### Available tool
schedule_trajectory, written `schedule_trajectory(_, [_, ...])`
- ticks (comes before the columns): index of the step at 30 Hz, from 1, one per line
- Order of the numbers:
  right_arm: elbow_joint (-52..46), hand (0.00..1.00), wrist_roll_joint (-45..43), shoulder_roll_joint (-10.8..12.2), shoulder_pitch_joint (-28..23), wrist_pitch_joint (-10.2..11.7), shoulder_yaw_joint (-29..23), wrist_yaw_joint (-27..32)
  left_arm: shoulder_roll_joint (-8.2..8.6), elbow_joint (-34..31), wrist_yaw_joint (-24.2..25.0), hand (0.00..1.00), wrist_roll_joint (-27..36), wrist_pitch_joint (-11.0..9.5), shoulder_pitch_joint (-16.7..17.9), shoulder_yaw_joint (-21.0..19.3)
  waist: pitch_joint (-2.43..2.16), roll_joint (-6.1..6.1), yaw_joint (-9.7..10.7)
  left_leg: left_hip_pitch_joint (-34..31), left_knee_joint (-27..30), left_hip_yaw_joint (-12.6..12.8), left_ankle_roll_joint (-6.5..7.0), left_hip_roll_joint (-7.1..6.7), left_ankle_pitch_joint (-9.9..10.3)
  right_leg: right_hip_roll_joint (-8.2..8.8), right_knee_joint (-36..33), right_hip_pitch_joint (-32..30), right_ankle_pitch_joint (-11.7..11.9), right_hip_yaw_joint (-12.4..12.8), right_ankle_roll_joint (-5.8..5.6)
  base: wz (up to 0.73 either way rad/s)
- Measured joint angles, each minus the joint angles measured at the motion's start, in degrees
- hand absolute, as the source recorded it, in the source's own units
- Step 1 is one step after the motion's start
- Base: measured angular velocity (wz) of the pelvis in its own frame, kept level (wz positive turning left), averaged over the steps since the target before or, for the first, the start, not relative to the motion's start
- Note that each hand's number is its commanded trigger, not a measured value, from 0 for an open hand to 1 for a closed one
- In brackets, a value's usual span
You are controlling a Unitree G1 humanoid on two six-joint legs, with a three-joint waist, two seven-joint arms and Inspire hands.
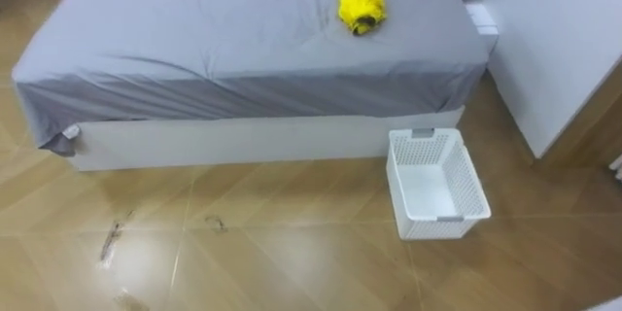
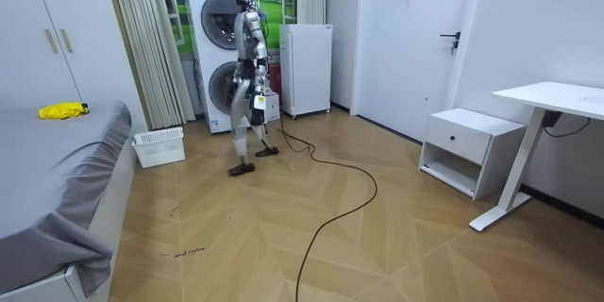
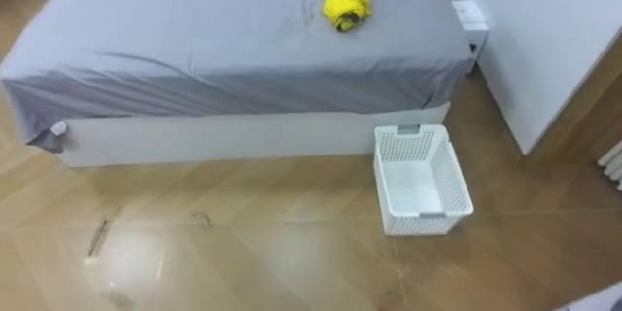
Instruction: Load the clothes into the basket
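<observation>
A crumpled yellow garment [image 1: 362, 7] lies on the grey bed [image 1: 214, 39], near its far right corner. A white slotted basket [image 1: 442, 224] stands empty on the wood floor just in front of the bed's right end. In the room view I stand upright a few steps from the basket [image 2: 159, 148], facing the bed, with the stacked washing machines behind me. The garment [image 2: 61, 110] shows there on the bed top. My left hand [image 2: 258, 104] hangs by my hip and my right hand [image 2: 242, 85] is close to my body; both hold nothing that I can make out.
A white wall corner [image 1: 554, 49] juts out right of the bed and basket. In the room view there are a small white fridge [image 2: 307, 68], a low white cabinet [image 2: 467, 151] and a white desk [image 2: 552, 104] on the room view's right. Open wood floor lies between me and the bed.
</observation>
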State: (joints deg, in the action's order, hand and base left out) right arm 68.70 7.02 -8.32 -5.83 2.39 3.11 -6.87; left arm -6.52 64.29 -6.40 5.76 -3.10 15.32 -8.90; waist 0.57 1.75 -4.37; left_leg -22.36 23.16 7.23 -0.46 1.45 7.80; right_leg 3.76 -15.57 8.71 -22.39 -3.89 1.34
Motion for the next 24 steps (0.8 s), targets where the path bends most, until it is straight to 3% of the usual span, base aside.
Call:
schedule_trajectory(1, [-0.01, 0.00, -0.37, -0.04, 0.01, -0.10, 0.01, 0.01, 0.04, 0.11, -0.44, 0.00, -0.62, 0.01, 0.48, 0.02, 0.04, 0.58, -0.21, -0.93, -2.23, 0.11, 0.52, -0.51, -4.00, 1.13, 0.38, 1.22, -0.86, 0.33, -1.28, -0.10])
schedule_trajectory(2, [-0.01, 0.00, -0.46, -0.04, 0.06, -0.18, -0.09, 0.18, 0.07, 0.08, -0.44, 0.00, -1.01, -0.02, 0.48, 0.17, -0.22, 1.25, -0.15, -1.44, -1.87, 0.58, 2.38, -1.60, -7.21, 2.23, 1.11, 1.89, -1.76, 0.32, -2.62, 0.00])
schedule_trajectory(3, [0.00, 0.00, -0.42, -0.03, 0.35, -0.18, -0.23, 0.35, 0.11, 0.11, -0.46, 0.00, -1.00, -0.06, 0.61, 0.21, -0.53, 1.51, -0.03, -1.71, -0.88, 0.73, 3.39, -2.27, -7.72, 2.39, 1.51, 2.25, -2.15, 0.06, -3.22, 0.07])
schedule_trajectory(4, [0.06, 0.00, -0.46, 0.00, 0.73, -0.10, -0.72, 0.47, 0.33, 0.06, -0.51, 0.00, -0.97, -0.08, -0.41, 0.25, -0.13, 1.87, -0.04, -2.96, 2.30, 1.13, 3.96, -2.77, -5.65, 3.18, 2.05, 2.40, -1.65, -0.41, -4.28, 0.00])
schedule_trajectory(6, [-0.18, 0.00, -0.73, 0.01, 1.34, 0.53, -0.97, 0.75, 0.57, -0.19, -0.54, 0.00, -0.50, -0.38, -1.57, 0.22, 0.11, 1.61, -0.46, -3.76, 6.40, 2.52, 4.48, -2.14, -2.03, 3.86, 1.83, 2.51, 0.44, -0.93, -5.79, -0.21])
schedule_trajectory(7, [-0.28, 0.00, -0.95, 0.00, 1.72, 0.69, -0.98, 1.17, 0.49, -0.13, -0.56, 0.00, 1.42, -0.73, -1.97, 0.14, 0.06, 1.52, -0.53, -3.46, 8.66, 4.02, 4.71, -2.18, 1.02, 4.43, -0.80, 2.46, 0.98, -0.96, -6.33, -0.28])
schedule_trajectory(8, [-0.38, 0.00, -0.53, -0.01, 1.90, 0.59, -1.05, 1.96, 0.24, -0.07, -0.74, 0.00, 2.57, -1.00, -2.50, 0.21, 0.07, 1.49, -0.06, -1.69, 9.06, 4.52, 5.00, -2.52, 3.63, 5.59, -8.12, 0.67, 1.22, -1.95, -6.26, -0.24])
schedule_trajectory(9, [-0.49, 0.00, -0.50, -0.02, 1.72, 0.42, -1.06, 2.36, 0.10, -0.10, -0.82, 0.00, 2.66, -1.25, -3.04, 0.21, 0.10, 1.54, -0.23, -0.21, 9.01, 4.48, 5.03, -2.96, 5.04, 6.55, -13.91, -1.09, 2.18, -2.14, -5.98, -0.13])
schedule_trajectory(10, [-1.37, 0.00, -0.49, -0.12, 0.69, -0.01, -1.19, 2.85, -0.25, -0.10, -0.87, 0.00, 2.43, -1.59, -3.19, 0.27, -0.01, 1.13, -0.48, 3.58, 8.01, 4.16, 5.78, -3.46, 6.66, 7.93, -24.67, -4.34, 7.46, -2.42, -5.11, -0.15])
schedule_trajectory(11, [-2.14, 0.00, -0.47, -0.22, -0.43, 0.02, -1.81, 3.04, -0.53, -0.17, -0.90, 0.00, 1.12, -1.93, -3.66, 0.16, -0.13, 0.00, -0.57, 7.64, 5.97, 3.53, 6.29, -3.51, 7.82, 8.09, -33.02, -7.59, 12.87, -2.16, -2.97, -0.16])
schedule_trajectory(12, [-2.35, 0.00, 0.01, -0.22, -0.40, 0.02, -2.16, 2.90, -0.71, -0.29, -1.00, 0.00, 0.58, -2.25, -4.03, 0.12, -0.16, -0.47, -0.47, 9.55, 4.74, 3.00, 6.34, -3.38, 8.17, 7.44, -35.62, -9.71, 11.19, -2.40, -2.55, -0.24])
schedule_trajectory(13, [-3.83, 0.00, 2.23, -0.17, -0.07, 0.03, -2.05, 2.96, -1.09, -0.84, -1.37, 0.00, -0.64, -2.91, -4.65, 0.07, -0.04, -1.35, -0.54, 12.47, 2.38, 0.98, 6.33, -3.23, 8.45, 4.93, -37.85, -14.78, 7.17, -3.88, -1.64, -0.16])
schedule_trajectory(14, [-6.04, 0.00, 4.24, 0.04, 0.01, 0.29, -1.62, 2.97, -1.46, -1.52, -1.97, 0.00, -0.97, -4.07, -4.72, 0.23, 0.11, -1.69, 0.12, 15.45, 0.00, -0.49, 6.12, -2.99, 8.43, 2.36, -35.48, -19.27, 4.53, -5.51, -0.98, 0.00])
schedule_trajectory(15, [-6.83, 0.00, 4.92, 0.08, -0.02, 0.48, -1.53, 2.96, -1.68, -1.61, -2.04, 0.00, -0.98, -4.53, -5.16, 0.39, 0.15, -1.76, 0.78, 16.81, -1.00, -1.42, 5.73, -2.95, 8.29, 1.01, -32.82, -21.05, 3.88, -6.30, -0.91, 0.49])
schedule_trajectory(16, [-7.76, 0.00, 5.42, 0.04, -0.02, 0.76, -1.54, 3.11, -1.90, -1.89, -2.03, 0.00, -0.88, -4.94, -6.33, 1.78, 0.15, -1.71, 1.77, 19.25, -2.62, -2.76, 5.69, -2.92, 8.64, -0.72, -25.53, -23.98, 3.84, -7.44, -0.66, 0.75])
schedule_trajectory(17, [-9.08, 0.00, 5.18, -0.09, 0.04, 0.74, -1.56, 3.76, -1.73, -2.45, -1.98, 0.00, -0.84, -5.19, -6.85, 3.72, 0.13, -1.77, 2.15, 21.50, -3.89, -4.24, 5.56, -2.93, 9.60, -1.82, -16.57, -26.21, 5.39, -7.49, -0.40, 0.75])
schedule_trajectory(18, [-9.96, 0.00, 5.15, -0.08, 0.18, 0.75, -1.64, 4.08, -1.54, -2.75, -1.90, 0.00, -0.87, -5.44, -6.81, 4.72, 0.17, -1.78, 2.30, 22.82, -4.45, -4.76, 5.43, -2.92, 10.19, -1.98, -11.95, -26.97, 7.14, -7.59, -0.47, 0.60])
schedule_trajectory(20, [-14.77, 0.00, 5.08, -0.02, 0.25, 1.32, -1.75, 5.11, -0.48, -3.58, -1.82, 0.00, -0.90, -5.52, -5.69, 6.81, 0.12, -2.52, 2.21, 28.77, -6.62, -6.93, 4.23, -1.65, 13.01, -2.33, -1.69, -27.92, 18.82, -8.10, 0.53, 0.45])
schedule_trajectory(21, [-16.96, 0.00, 5.10, -0.01, 0.25, 1.34, -1.71, 5.31, -0.48, -3.96, -1.82, 0.00, -1.00, -5.61, -5.21, 6.90, -0.04, -2.33, 2.06, 29.77, -6.82, -7.29, 3.82, -1.26, 13.73, -2.43, -1.45, -27.82, 21.00, -8.42, 1.43, 0.21])
schedule_trajectory(22, [-22.18, 0.00, 4.96, -0.02, 0.27, 1.59, -1.77, 5.79, -0.67, -3.64, -1.86, 0.00, -0.88, -5.61, -4.00, 6.82, -0.60, -2.64, 0.84, 30.80, -6.44, -7.43, 2.31, 0.05, 15.00, -3.51, -2.90, -27.19, 22.41, -9.27, 3.12, 0.00])
schedule_trajectory(23, [-25.86, 0.00, 4.56, 0.00, 0.81, 3.37, -2.09, 6.27, -1.11, -2.66, -1.88, 0.00, -0.86, -5.63, -3.49, 6.61, -0.58, -3.73, -0.11, 31.38, -4.79, -7.07, 0.77, 1.73, 15.76, -4.83, -4.92, -26.50, 21.10, -11.17, 4.71, -0.05])
schedule_trajectory(24, [-27.22, 0.00, 4.58, -0.01, 1.28, 4.22, -2.29, 6.38, -1.29, -2.09, -1.91, 0.00, -0.86, -5.57, -3.17, 6.21, -0.49, -4.10, -0.22, 31.97, -3.99, -6.67, 0.10, 2.75, 15.79, -5.55, -5.96, -25.77, 20.14, -11.80, 5.14, 0.00])
